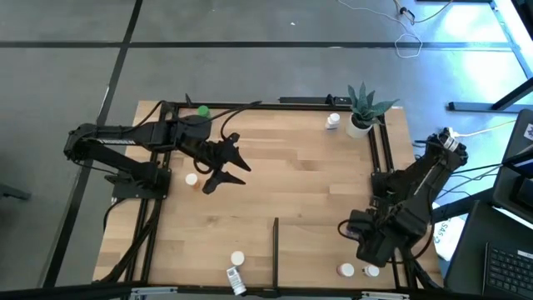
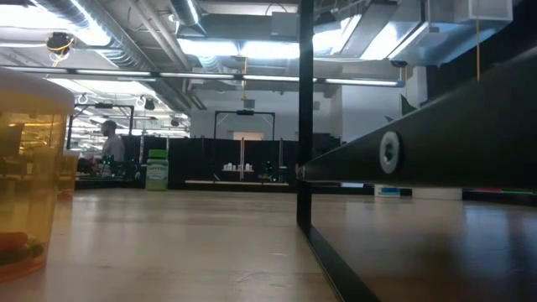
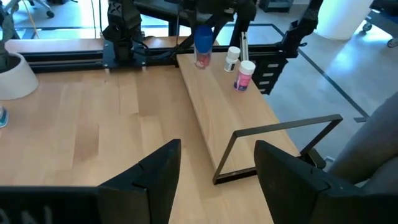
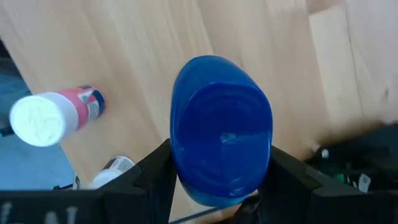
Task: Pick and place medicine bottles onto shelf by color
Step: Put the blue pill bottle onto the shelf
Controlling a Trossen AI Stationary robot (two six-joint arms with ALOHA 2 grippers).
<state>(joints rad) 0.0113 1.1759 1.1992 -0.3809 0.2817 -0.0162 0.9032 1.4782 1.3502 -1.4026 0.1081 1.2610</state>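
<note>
My right gripper hangs over the shelf at the table's near right, pointing down, shut on a wide blue medicine bottle. Beside it stand a pink white-capped bottle and a white one. My left gripper is open in the air over the table's far left, with nothing between its fingers. Other bottles on the wood: a green one, white-capped ones, and one lying flat. My right gripper pinches the blue bottle between its two fingers, one on each side of the blue top. The fingers come from above, pointing down. The bottle hangs roughly upright below them; whether its base touches the wood I cannot tell.
A thin black divider bar stands on the wood left of the right gripper. A potted plant sits at the far right corner. Black frame rails run along the table's sides. An orange bottle looms close in the low view.
</note>
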